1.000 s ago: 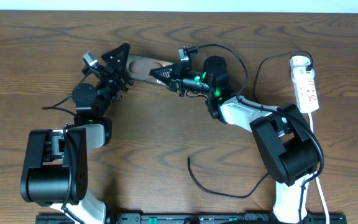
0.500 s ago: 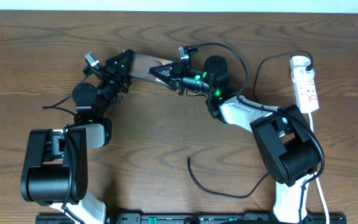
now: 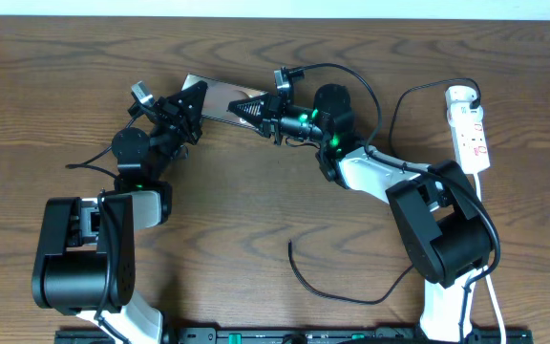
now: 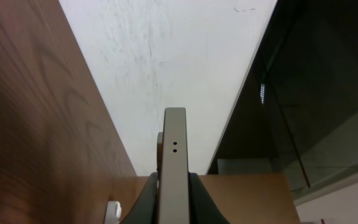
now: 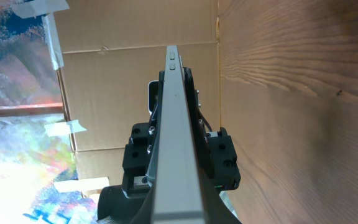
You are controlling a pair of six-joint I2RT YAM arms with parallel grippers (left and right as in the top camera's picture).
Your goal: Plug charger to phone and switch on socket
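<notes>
The phone [image 3: 214, 94] is held up off the table at the back centre, gripped at both ends. My left gripper [image 3: 193, 101] is shut on its left end, and my right gripper [image 3: 250, 108] is shut on its right end. In the left wrist view the phone's grey edge [image 4: 174, 155] runs up between my closed left gripper [image 4: 174, 190]. The right wrist view shows the same edge [image 5: 175, 124] clamped in my right gripper [image 5: 178, 205]. The charger cable [image 3: 337, 294] lies loose at the front, its tip [image 3: 290, 247] free on the wood. The white socket [image 3: 471, 134] lies at the far right.
A black plug [image 3: 470, 95] sits in the socket's top end, with black cable looping left from it. A white cord [image 3: 490, 268] runs down from the socket past the right arm's base. Bare wood lies between the two arm bases.
My left gripper has closed onto the phone's left end. The phone has kept about the same tilt. The right gripper has kept its grip.
</notes>
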